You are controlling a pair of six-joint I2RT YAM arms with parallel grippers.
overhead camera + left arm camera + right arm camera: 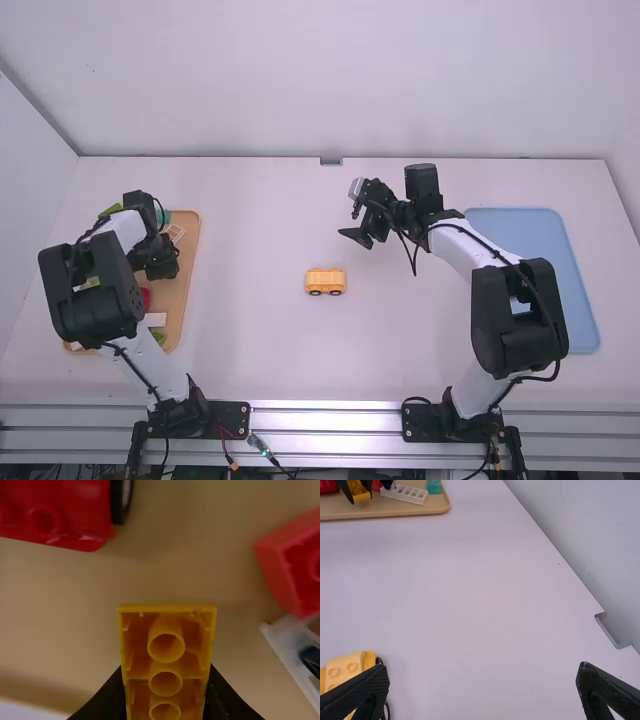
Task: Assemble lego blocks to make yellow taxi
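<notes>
One yellow vehicle (326,281) stands on the table (260,340), two wheels visible. Taking it as the clock's centre in the high view, there are two trays: the wooden tray (190,270) at nine o'clock, the blue tray (550,240) at three.

The left gripper (160,264), at nine over the wooden tray, grips one yellow block (166,667), three hollow tubes visible. The right gripper (354,238) is at one o'clock, fingers spread, nothing between them.

Near the yellow block are two red pieces, a wheeled piece (65,510) and a red block (295,565), both cut off. The left arm hides much of the wooden tray; its pieces can't be fully counted.
</notes>
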